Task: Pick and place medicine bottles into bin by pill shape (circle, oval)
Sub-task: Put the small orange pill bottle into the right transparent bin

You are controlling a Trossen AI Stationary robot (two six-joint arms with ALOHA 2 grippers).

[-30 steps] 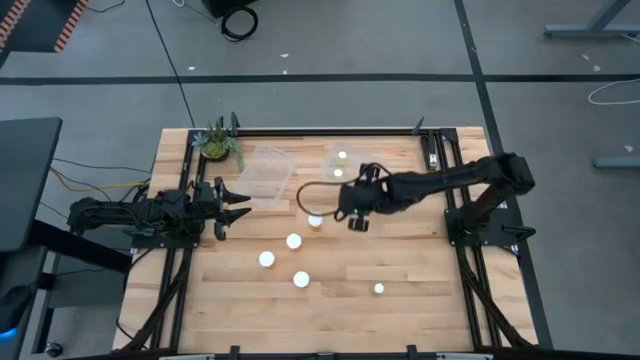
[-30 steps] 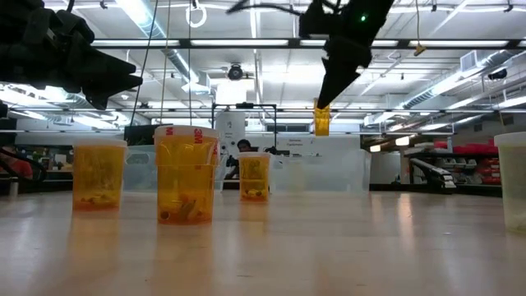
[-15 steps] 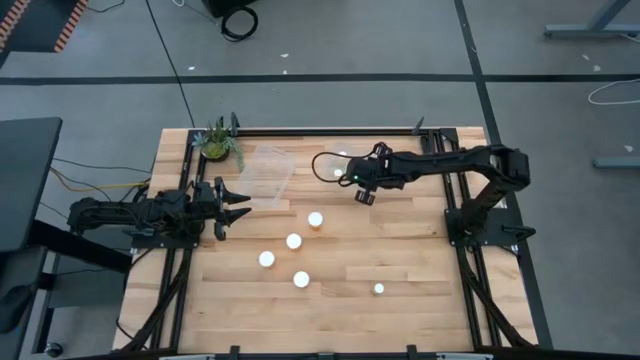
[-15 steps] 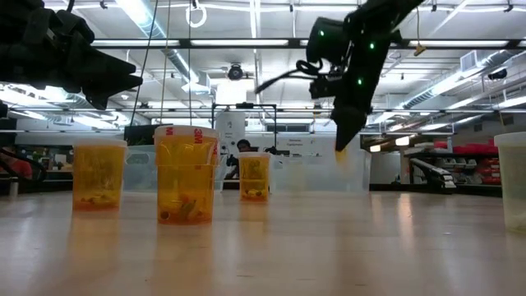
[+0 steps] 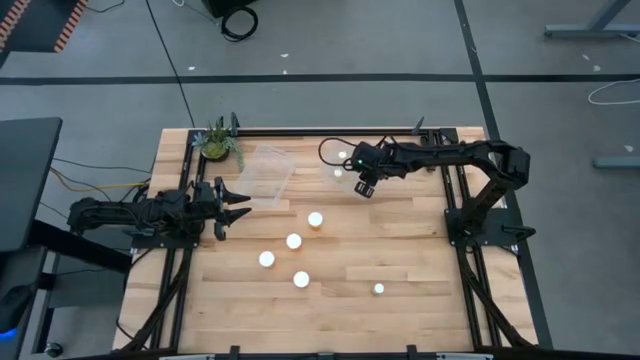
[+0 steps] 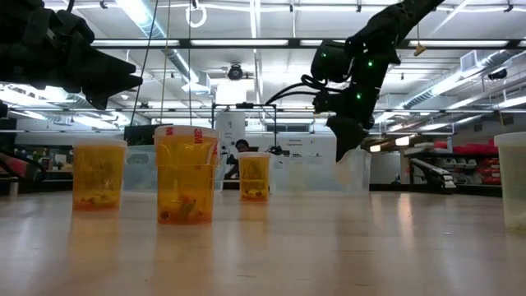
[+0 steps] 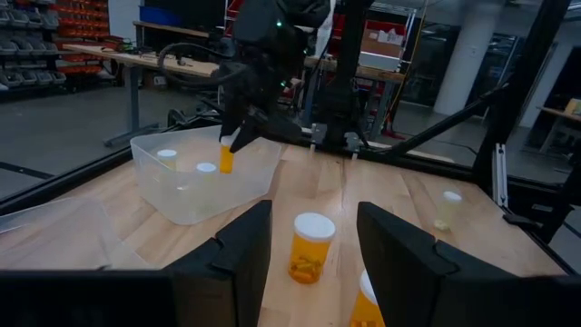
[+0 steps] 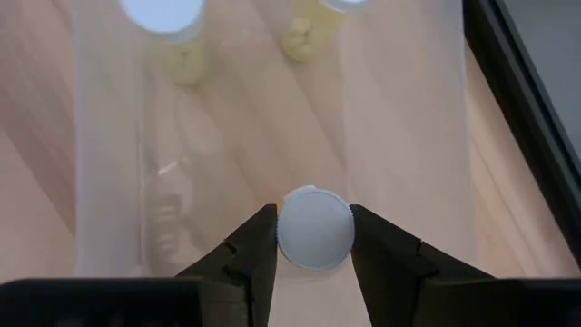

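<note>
My right gripper (image 5: 362, 185) is shut on a small amber bottle (image 7: 226, 161) with a white cap, above the right clear bin (image 5: 350, 150) at the table's far side. Two white-capped bottles (image 5: 342, 155) stand in that bin. Several more bottles (image 5: 294, 241) stand upright on the table's middle; one paler bottle (image 5: 378, 289) stands nearer the front. A second clear bin (image 5: 266, 176) lies left of the first. My left gripper (image 5: 238, 207) is open and empty at the table's left. My right gripper pinches the bottle's round white cap (image 8: 289, 229) between its two fingers, one on each side. The fingers come from above, pointing down. The bottle hangs upright below them (image 7: 226, 163), lifted clear, over the bin's inside.
A small green potted plant (image 5: 216, 140) stands at the far left corner. In the low view three amber bottles (image 6: 186, 174) stand in the foreground and a pale one (image 6: 514, 181) at the right edge. Bare wood lies at the table's right and near sides.
My right gripper has gone from above the table's middle toward the far edge and a little right, carrying the bottle, and now stands over the right clear bin. The bottle stays upright in the hold. The left arm has kept still.
</note>
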